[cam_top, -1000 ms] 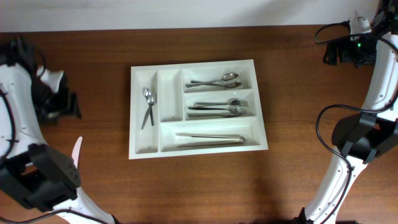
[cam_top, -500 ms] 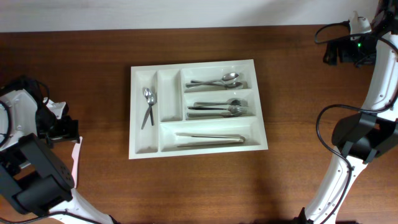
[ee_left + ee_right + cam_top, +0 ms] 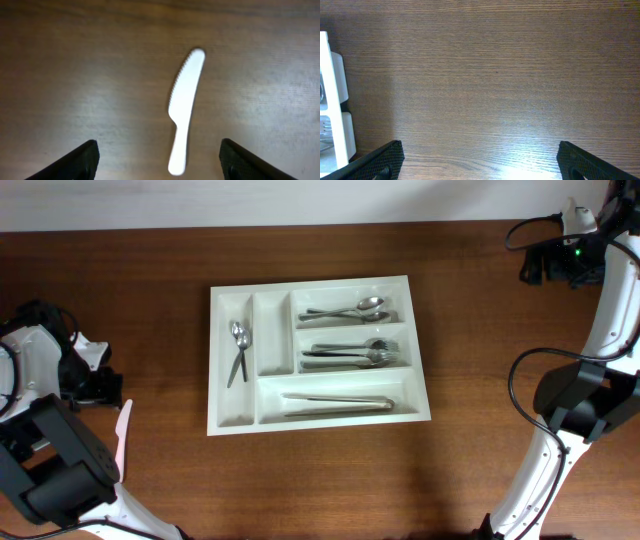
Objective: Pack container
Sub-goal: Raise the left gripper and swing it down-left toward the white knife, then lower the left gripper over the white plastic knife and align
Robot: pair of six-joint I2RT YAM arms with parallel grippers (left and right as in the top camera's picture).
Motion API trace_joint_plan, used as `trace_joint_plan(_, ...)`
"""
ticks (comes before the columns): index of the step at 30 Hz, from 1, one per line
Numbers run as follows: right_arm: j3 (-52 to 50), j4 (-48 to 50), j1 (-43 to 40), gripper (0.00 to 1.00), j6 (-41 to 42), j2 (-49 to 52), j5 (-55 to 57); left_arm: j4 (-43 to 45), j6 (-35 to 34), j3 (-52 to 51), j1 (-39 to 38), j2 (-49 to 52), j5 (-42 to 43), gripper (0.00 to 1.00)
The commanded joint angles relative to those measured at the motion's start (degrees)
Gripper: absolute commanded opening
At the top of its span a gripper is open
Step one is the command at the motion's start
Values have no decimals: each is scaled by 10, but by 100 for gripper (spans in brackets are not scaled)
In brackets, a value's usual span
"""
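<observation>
The white container (image 3: 420, 370) lies in the middle of the table, with metal spoons (image 3: 238, 350), more spoons (image 3: 345, 310), forks (image 3: 350, 355) and long metal pieces (image 3: 338, 402) in its compartments. A white plastic knife (image 3: 124, 425) lies on the wood at the left edge. My left gripper (image 3: 105, 387) hovers over it, open. In the left wrist view the knife (image 3: 184, 107) lies flat, its handle end between the spread fingers of that gripper (image 3: 160, 165), untouched. My right gripper (image 3: 535, 265) is open at the far right, over bare wood (image 3: 480, 160).
The container's rim (image 3: 332, 100) shows at the left edge of the right wrist view. A link of the left arm is just in front of the plastic knife. Cables hang around the right arm (image 3: 580, 395) at the table's right side.
My left arm has swung toward the table's front along the left edge and now sits beside the plastic knife. The right arm and the container's contents have not moved.
</observation>
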Motion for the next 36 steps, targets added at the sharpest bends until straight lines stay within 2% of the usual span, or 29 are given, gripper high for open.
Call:
trace_joint_plan(1,-3,2,-3,99,1,-8,1,-17,18,-8,6,-10,2,75)
trace_joint_plan(4,-3,2,-3,99,1,-8,1,-32,18,-8,9,-10,18,68)
trace_joint_plan(11,-3,2,-3,99,1,-8,1,-84,18,-8,19,-16,90,67)
trace_joint_plan(13,-3,2,-3,99,1,-8,1,-97,18,-8,26,-28,120,72)
trace_joint_plan(14,-3,2,-3,99,1,-8,1,-99,18,-8,31,-37,135,82)
trace_joint_plan(15,-3,2,-3,99,1,-8,1,-99,18,-9,36,-50,149,99)
trace_joint_plan(27,-3,2,-3,99,1,-8,1,-77,41,-27,89,-344,136,99)
trace_joint_plan(31,-3,2,-3,99,1,-8,1,-72,41,-79,99,-391,104,99)
trace_joint_plan(36,-3,2,-3,99,1,-8,1,4,12,-165,103,-404,99,99)
